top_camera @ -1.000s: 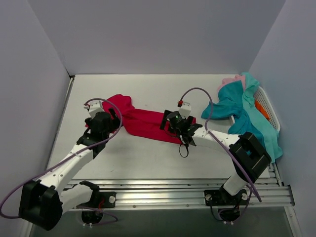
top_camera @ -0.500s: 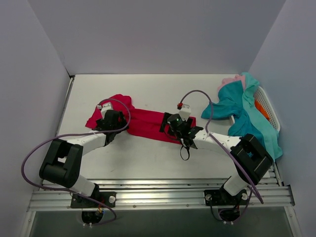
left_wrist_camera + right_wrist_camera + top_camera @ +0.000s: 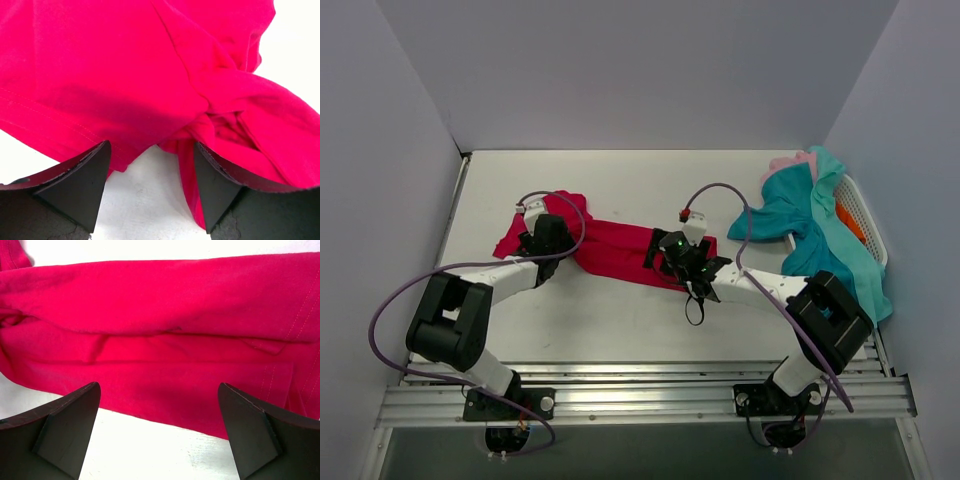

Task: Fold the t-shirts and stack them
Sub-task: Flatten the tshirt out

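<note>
two sets of jaws stand apart over the crimson t-shirt (image 3: 615, 250) at mid-table (image 3: 620, 180), the left gripper (image 3: 548, 235) at its bunched left end, the right gripper (image 3: 678, 250) at its near right edge.

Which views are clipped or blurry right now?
Left wrist: table clips to pure white; red t-shirt oversaturated, seams still readable. Right wrist: same clipping along the top edge, stitching sharp, fingers dark. Top external: even light, soft shadows, no glare.

pink t-shirt (image 3: 788, 162): mostly under teal t-shirts (image 3: 792, 212) | basket (image 3: 873, 236): half covered
</note>
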Action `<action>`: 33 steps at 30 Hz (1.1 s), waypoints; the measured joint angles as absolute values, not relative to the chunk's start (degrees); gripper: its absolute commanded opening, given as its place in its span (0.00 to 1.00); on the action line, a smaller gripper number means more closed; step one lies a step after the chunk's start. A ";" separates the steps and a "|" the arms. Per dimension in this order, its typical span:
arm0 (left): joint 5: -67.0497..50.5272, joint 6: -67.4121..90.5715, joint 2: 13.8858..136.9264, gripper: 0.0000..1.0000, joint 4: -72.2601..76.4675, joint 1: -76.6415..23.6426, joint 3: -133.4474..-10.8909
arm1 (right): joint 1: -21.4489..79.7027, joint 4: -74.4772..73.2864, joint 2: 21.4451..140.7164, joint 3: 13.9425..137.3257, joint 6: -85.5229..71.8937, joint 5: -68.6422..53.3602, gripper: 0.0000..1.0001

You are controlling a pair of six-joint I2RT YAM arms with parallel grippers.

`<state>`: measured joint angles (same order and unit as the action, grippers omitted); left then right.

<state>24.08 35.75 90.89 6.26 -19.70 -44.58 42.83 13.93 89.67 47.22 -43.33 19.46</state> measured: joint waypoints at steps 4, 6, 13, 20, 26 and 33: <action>25.78 37.10 90.89 0.75 4.93 -19.73 -45.06 | 42.83 13.98 89.67 46.81 -43.33 19.46 0.99; 26.35 37.76 90.89 0.75 4.21 -19.73 -45.06 | 42.83 13.96 89.67 46.39 -43.33 19.46 0.99; 28.40 40.73 90.96 0.74 1.72 -19.86 -45.04 | 42.83 14.52 89.78 45.71 -43.48 19.44 0.99; 29.93 42.44 92.75 0.71 0.73 -20.53 -45.10 | 42.83 15.46 89.89 44.56 -43.46 19.22 0.99; 30.52 43.16 95.77 0.67 -1.56 -20.58 -47.00 | 42.83 15.70 89.89 44.01 -43.46 19.22 0.99; 31.29 43.42 95.96 0.61 -2.04 -20.58 -47.40 | 42.78 15.73 89.89 43.53 -43.46 19.22 0.99</action>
